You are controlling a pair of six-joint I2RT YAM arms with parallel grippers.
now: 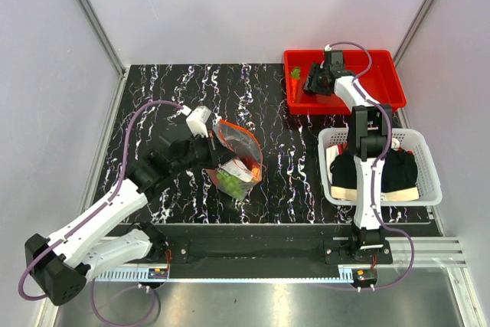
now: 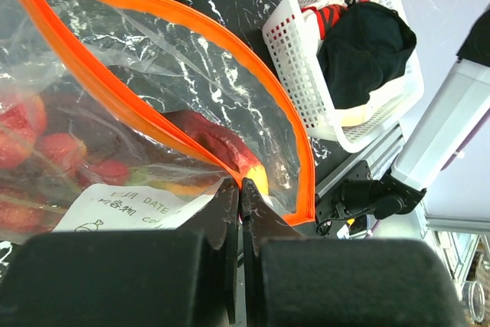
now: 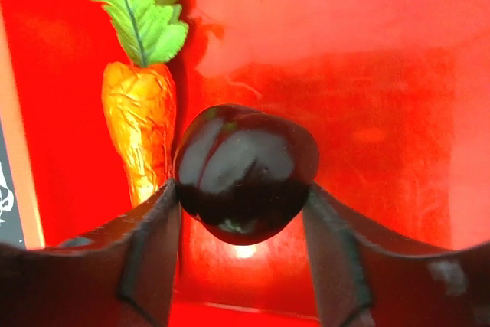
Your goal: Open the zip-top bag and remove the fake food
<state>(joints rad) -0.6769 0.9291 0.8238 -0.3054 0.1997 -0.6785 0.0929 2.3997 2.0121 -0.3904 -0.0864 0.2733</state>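
The zip-top bag is held up off the black marble table, its orange-red zip strip parted into an open mouth. My left gripper is shut on the bag's edge beside the white label. Red strawberries and green bits lie inside the bag. Over the red tray, my right gripper is opening around the dark purple round piece, both fingers touching its sides. The orange carrot with its green top lies in the tray just left of it.
A white mesh basket holding black cloth stands at the right, in front of the red tray. The right arm reaches over the basket. Grey walls enclose the table on three sides.
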